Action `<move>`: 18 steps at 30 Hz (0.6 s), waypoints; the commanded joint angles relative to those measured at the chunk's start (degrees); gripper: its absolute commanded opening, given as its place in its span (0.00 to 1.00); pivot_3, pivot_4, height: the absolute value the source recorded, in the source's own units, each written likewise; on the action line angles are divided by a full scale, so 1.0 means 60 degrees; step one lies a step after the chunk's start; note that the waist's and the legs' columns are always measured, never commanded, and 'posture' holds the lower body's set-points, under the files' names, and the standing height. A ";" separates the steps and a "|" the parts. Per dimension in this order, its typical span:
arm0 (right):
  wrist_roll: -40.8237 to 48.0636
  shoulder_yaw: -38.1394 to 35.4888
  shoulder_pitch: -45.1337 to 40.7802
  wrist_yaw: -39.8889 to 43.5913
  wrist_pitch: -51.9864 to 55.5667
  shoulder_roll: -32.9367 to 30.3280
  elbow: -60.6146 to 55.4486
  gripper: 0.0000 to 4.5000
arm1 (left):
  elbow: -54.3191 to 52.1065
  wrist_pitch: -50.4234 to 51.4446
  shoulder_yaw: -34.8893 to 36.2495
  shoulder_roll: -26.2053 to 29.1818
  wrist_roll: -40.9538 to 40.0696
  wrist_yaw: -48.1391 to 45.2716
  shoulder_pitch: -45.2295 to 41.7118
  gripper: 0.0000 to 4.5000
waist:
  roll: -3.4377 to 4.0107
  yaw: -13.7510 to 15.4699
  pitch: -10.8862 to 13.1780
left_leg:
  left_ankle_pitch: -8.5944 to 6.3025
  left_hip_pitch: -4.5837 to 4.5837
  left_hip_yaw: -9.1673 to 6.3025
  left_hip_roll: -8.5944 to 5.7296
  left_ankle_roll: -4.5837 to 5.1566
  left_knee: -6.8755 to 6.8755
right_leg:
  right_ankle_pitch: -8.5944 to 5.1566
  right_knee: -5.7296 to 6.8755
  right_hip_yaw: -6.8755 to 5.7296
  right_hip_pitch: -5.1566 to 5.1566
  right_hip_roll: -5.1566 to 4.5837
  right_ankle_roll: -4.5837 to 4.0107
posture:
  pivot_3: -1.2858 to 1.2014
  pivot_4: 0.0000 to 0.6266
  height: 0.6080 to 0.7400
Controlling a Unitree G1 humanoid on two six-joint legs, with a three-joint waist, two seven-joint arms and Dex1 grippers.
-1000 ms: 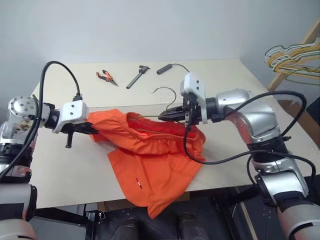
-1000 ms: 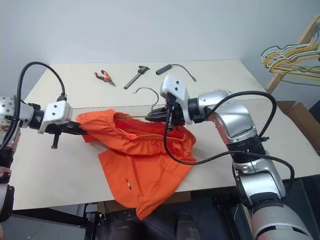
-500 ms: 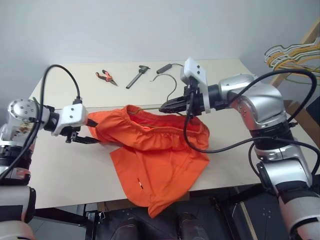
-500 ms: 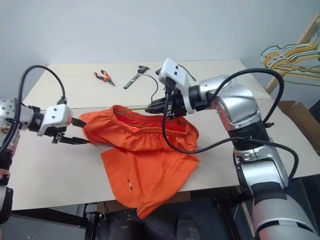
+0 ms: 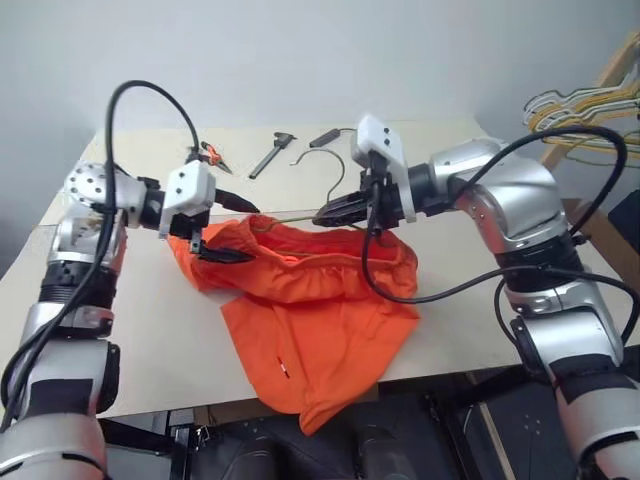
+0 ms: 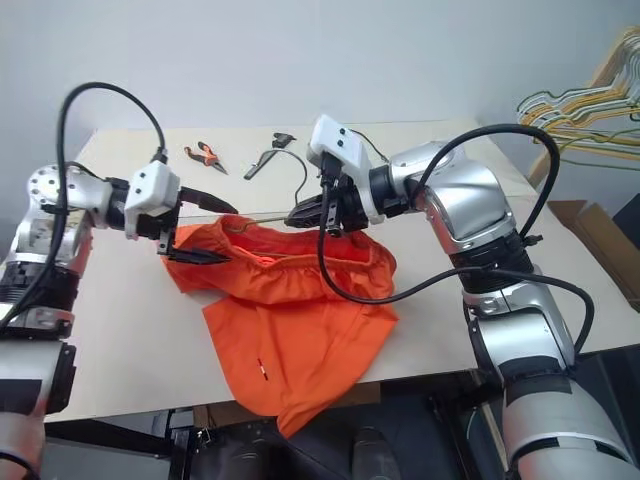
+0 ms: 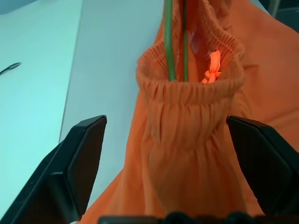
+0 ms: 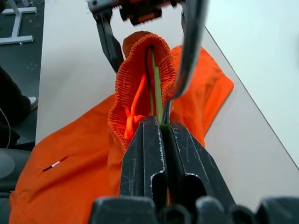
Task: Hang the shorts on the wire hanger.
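Left grip just let go of the waistband, hanger partly threaded.

Left gripper (image 6: 205, 232) jaws now spread wide and empty, straddling the gathered end of the shorts (image 5: 310, 300), where a second ago they pinched that cloth. Right gripper (image 5: 335, 212) jaws stay clamped on the wire hanger (image 8: 156, 88), its thin wire running inside the waistband, hook raised above the table (image 5: 140, 330). Rest of the shorts spills over the near table edge. Likely a re-grip next, to pull the waistband further along.
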 commanded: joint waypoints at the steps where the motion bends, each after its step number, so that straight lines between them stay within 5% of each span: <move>1: -0.0003 -0.0170 -0.0362 0.0106 -0.0206 -0.0016 -0.0181 0.00 | 0.0742 -0.0616 -0.0361 -0.0215 0.0602 0.0056 -0.0639 0.96 | 0.0000 -0.0051 -0.0006 | -0.0001 -0.0001 -0.0001 0.0000 0.0001 0.0002 | 0.0000 0.0000 -0.0001 0.0001 0.0000 0.0000 | 0.48 0.04 1.00; 15: 0.0064 -0.0230 -0.0378 0.0115 -0.0161 -0.0007 -0.0248 0.00 | 0.1400 -0.1053 -0.0568 -0.0336 0.0572 -0.0308 -0.0971 0.03 | 0.0000 -0.0334 -0.0008 | -0.0004 -0.0001 -0.0004 0.0002 0.0008 -0.0001 | 0.0001 0.0003 0.0006 -0.0004 -0.0001 0.0002 | 0.48 0.04 1.00; 18: 0.0046 -0.0203 -0.0378 0.0136 -0.0231 0.0015 -0.0228 0.00 | 0.1365 -0.0990 -0.0517 -0.0351 0.0495 -0.0308 -0.0938 0.01 | 0.0000 -0.0332 -0.0008 | -0.0004 -0.0001 -0.0005 0.0002 0.0007 -0.0001 | 0.0001 0.0003 0.0007 -0.0004 -0.0001 0.0002 | 0.48 0.04 1.00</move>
